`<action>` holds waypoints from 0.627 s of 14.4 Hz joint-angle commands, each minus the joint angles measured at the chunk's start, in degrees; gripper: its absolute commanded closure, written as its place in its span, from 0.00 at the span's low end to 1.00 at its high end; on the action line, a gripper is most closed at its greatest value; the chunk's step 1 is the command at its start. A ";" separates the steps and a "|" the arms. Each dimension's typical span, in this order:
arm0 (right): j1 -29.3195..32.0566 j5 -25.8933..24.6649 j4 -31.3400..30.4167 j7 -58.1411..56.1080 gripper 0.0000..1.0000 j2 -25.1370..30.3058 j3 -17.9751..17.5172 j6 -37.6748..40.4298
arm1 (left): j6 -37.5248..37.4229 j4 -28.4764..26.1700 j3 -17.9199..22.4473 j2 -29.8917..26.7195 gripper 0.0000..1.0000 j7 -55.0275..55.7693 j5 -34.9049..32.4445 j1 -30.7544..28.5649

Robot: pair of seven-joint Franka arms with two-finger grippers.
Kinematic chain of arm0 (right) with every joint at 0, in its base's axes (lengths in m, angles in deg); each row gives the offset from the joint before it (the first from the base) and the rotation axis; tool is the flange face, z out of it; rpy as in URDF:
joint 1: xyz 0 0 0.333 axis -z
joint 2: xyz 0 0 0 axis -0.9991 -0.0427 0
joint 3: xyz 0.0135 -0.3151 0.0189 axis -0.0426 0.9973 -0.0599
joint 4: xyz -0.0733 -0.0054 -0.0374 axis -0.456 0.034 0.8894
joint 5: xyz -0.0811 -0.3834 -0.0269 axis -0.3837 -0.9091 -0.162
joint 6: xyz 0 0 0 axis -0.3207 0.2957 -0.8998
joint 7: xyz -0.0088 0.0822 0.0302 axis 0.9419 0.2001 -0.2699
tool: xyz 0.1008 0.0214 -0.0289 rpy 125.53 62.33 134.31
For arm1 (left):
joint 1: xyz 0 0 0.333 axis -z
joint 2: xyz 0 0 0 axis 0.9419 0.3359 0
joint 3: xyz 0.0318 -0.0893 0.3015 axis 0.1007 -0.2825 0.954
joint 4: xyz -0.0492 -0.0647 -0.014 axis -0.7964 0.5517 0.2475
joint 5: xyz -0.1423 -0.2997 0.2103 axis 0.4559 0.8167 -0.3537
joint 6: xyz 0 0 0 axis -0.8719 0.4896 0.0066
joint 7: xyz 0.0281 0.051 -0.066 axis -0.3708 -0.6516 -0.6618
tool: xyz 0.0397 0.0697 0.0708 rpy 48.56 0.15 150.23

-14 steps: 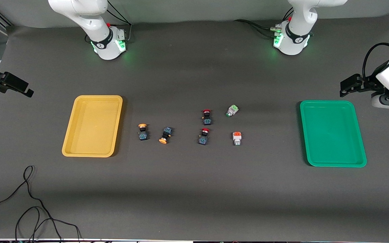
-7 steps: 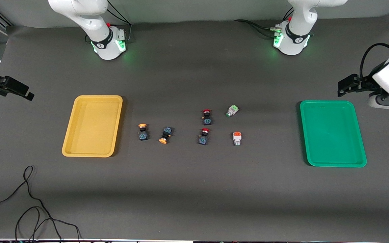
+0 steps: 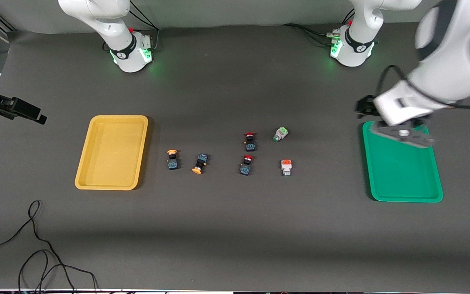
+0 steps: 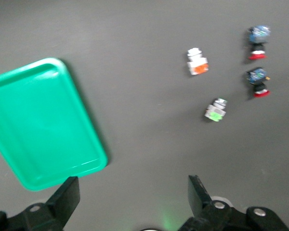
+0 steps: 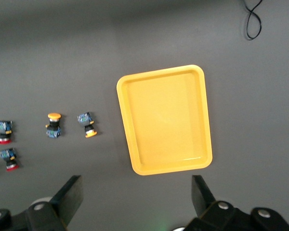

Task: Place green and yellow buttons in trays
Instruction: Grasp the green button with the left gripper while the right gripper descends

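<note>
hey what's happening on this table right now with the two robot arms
Nothing is being handled yet. Six small buttons lie mid-table between the empty yellow tray and the empty green tray, including the green-topped button and orange-topped button. The left gripper, jaws open and holding nothing, is over the green tray's corner nearest the buttons and arm bases. The right gripper, also open and empty, is over the table's edge at the right arm's end.
</note>
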 commanded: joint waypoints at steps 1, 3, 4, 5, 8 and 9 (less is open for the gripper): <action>-0.77 1.17 2.06 -1.53 0.00 -1.66 -0.11 2.06 | 0.47 -0.03 0.78 -0.05 0.00 0.44 1.05 5.71; -3.04 2.04 1.62 -0.31 0.00 -2.54 -0.11 2.06 | 0.30 -0.12 0.61 0.30 0.00 0.44 2.02 9.05; -3.23 3.70 1.01 1.44 0.00 -2.72 -0.11 2.06 | 0.47 -0.21 0.52 0.65 0.00 1.05 2.72 10.64; -3.32 5.81 -0.22 2.59 0.00 -2.72 -0.11 1.89 | 0.82 -0.64 0.52 1.18 0.00 3.23 2.81 12.74; -7.17 5.22 -5.66 2.60 0.00 -2.46 -0.02 -1.35 | 6.16 -3.80 0.52 1.97 0.00 7.99 2.55 18.38; -7.97 3.74 -9.42 2.69 0.00 -1.93 -0.11 -5.28 | 9.41 -6.34 0.52 2.23 0.00 8.35 2.55 19.17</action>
